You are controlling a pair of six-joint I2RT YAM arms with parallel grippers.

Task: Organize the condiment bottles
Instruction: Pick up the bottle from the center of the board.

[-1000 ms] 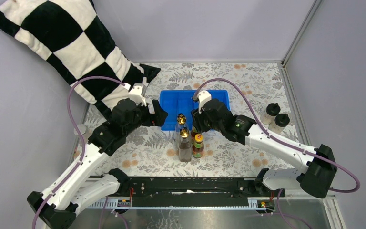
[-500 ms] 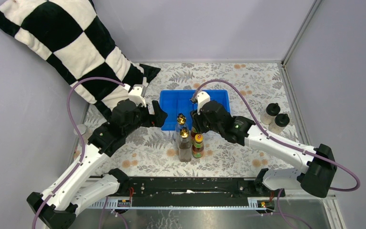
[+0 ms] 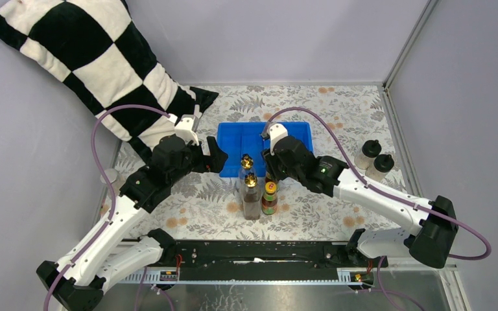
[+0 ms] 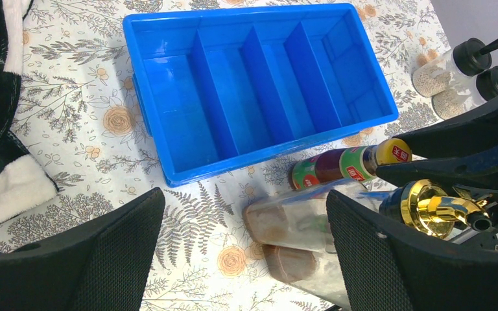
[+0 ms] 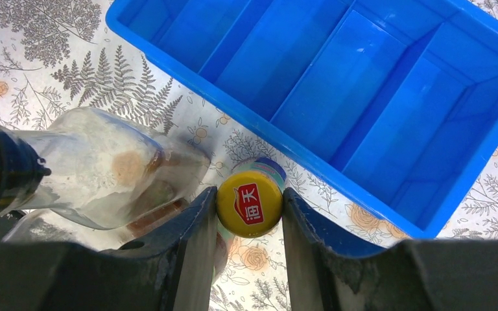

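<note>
Pick-up step I reckon: right gripper (image 5: pixel 249 210) clamped on the yellow-capped sauce bottle (image 4: pixel 337 167) standing just in front of the blue tray (image 4: pixel 175 110), left gripper (image 4: pixel 245 214) gaping wide beside it, next wants a clean lift into a slot

Setting: robotics lab, enclosed test cell. Evidence — two white-and-black robot arms, left (image 3: pixel 113 223) & right (image 3: pixel 376 194), bolted to black rail (image 3: pixel 259 249) at bench (image 3: pixel 337 110) near edge; purple cables (image 3: pixel 93 139) arching off each wrist; plain grey walls (image 3: pixel 279 39) w/ aluminium corner post (image 3: pixel 412 42). Floral cloth on bench; chequered cushion (image 3: pixel 71 52) leaning in far-left corner.
</note>
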